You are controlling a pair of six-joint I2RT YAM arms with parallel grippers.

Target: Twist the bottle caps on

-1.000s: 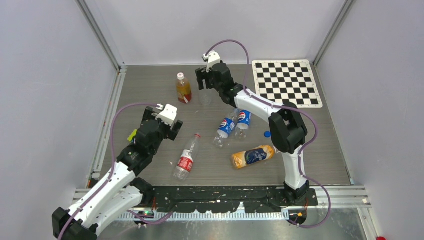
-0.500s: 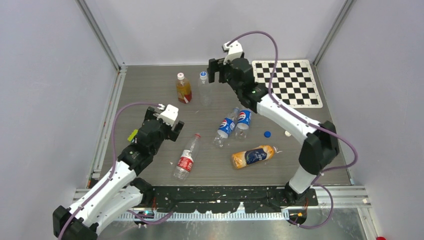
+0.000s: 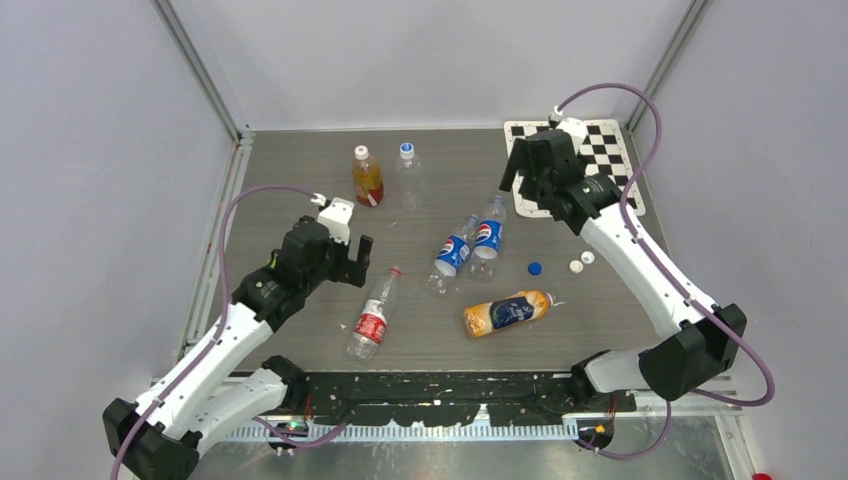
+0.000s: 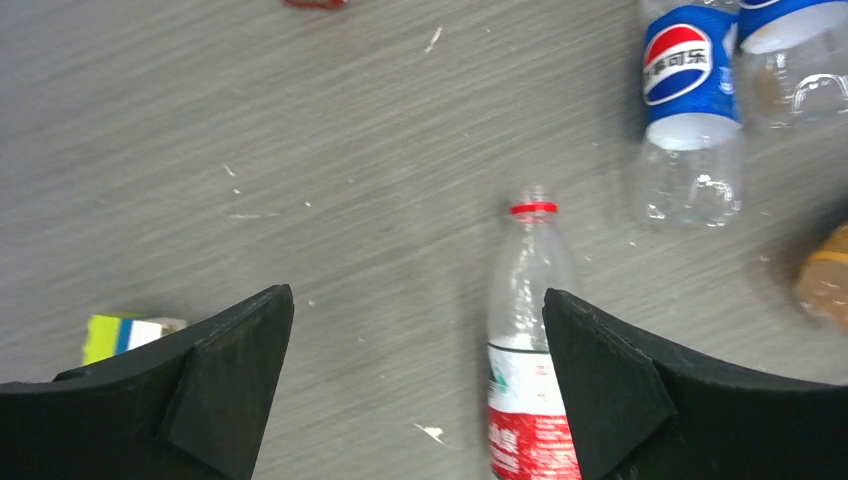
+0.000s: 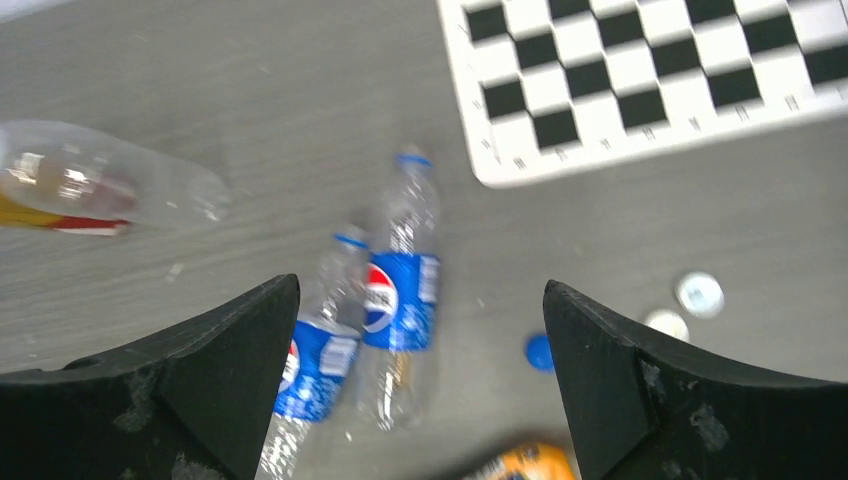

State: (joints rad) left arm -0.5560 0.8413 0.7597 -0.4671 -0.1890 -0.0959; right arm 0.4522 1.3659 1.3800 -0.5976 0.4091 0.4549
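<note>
Back left: we see a tea bottle (image 3: pixel 367 177) standing on the table (image 3: pixel 300 180), and a water bottle (image 3: pixel 407 176) standing just to its right.
Back right: we see a checker board (image 3: pixel 610 150) lying flat.
Middle: we see a left Pepsi bottle (image 3: pixel 453 254) and a right Pepsi bottle (image 3: pixel 488 232) lying side by side.
Right of middle: we see three bottle caps (image 3: pixel 535 268) lying near the right Pepsi bottle, in front of the checker board.
Front: we see a juice bottle (image 3: pixel 506 312) lying in front of both Pepsi bottles, and a lying bottle (image 3: pixel 373 314) well to its left.

I see my left gripper (image 4: pixel 412 300) spread wide, aimed downward; my right gripper (image 5: pixel 420 290) gapes likewise, extended far.
</note>
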